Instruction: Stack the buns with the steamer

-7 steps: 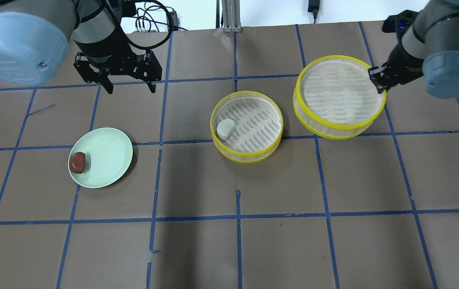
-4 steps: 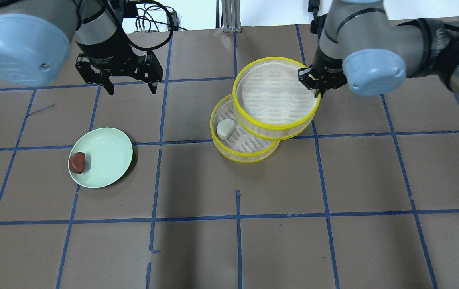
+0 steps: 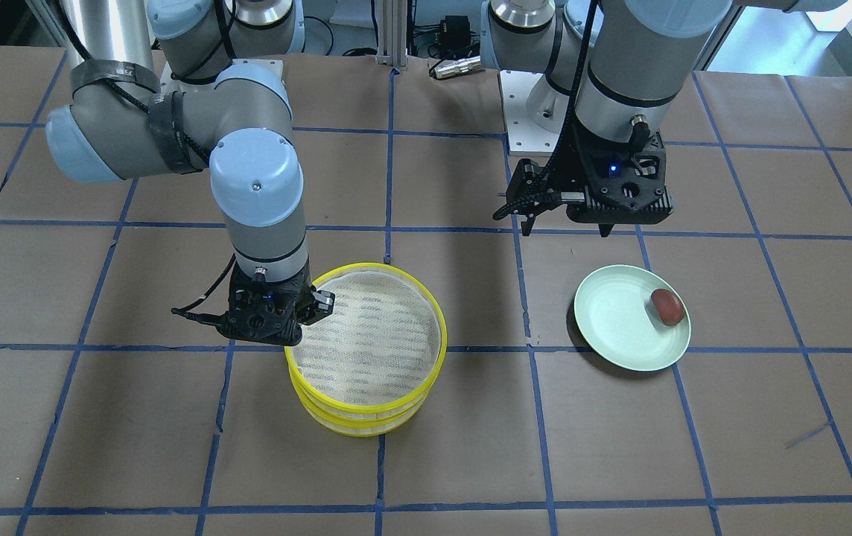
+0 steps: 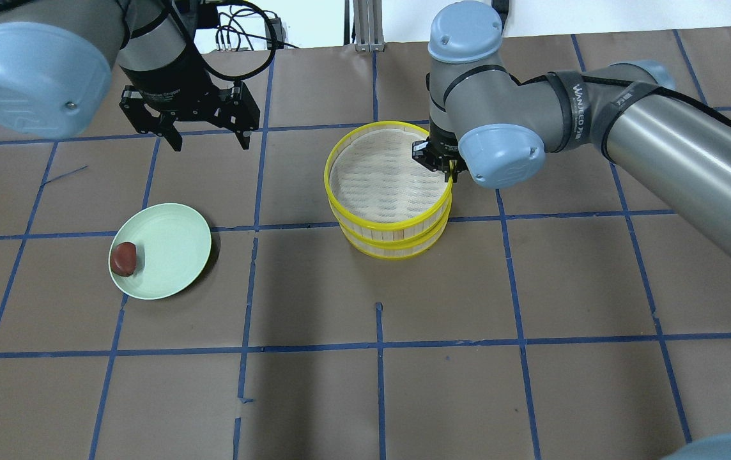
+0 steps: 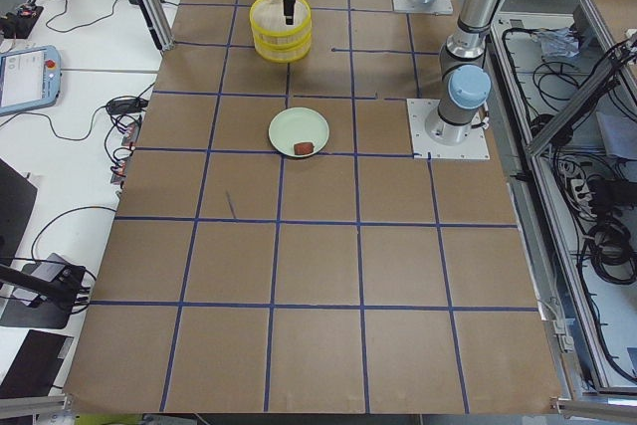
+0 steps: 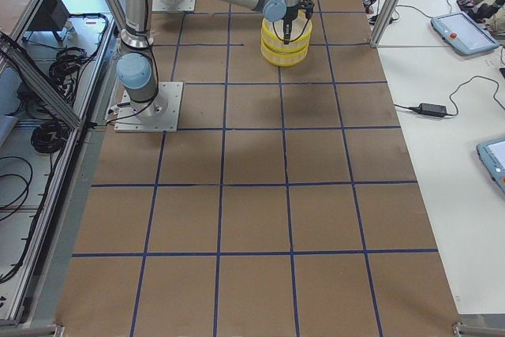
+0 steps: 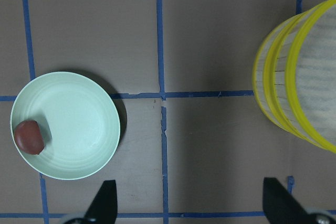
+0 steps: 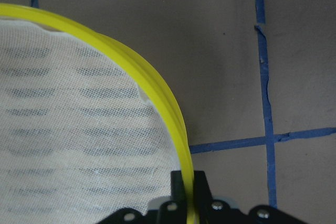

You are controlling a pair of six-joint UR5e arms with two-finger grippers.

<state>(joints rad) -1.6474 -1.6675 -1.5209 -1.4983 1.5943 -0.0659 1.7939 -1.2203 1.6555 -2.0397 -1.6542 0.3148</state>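
Note:
My right gripper is shut on the right rim of a yellow-rimmed steamer tray. It holds this tray directly over a second steamer tray, on it or just above it. The right wrist view shows the fingers pinching the yellow rim. The white bun is hidden under the upper tray. The reddish-brown bun lies at the left edge of a pale green plate. My left gripper is open and empty, hovering behind the plate; both also show in the left wrist view, bun and plate.
The table is brown paper with a blue tape grid. Cables and a metal post are at the back edge. The right arm's forearm stretches over the table's right half.
My right gripper has carried the upper steamer tray leftward from the right side until it sits over the lower tray, covering the white bun. The left arm has not moved.

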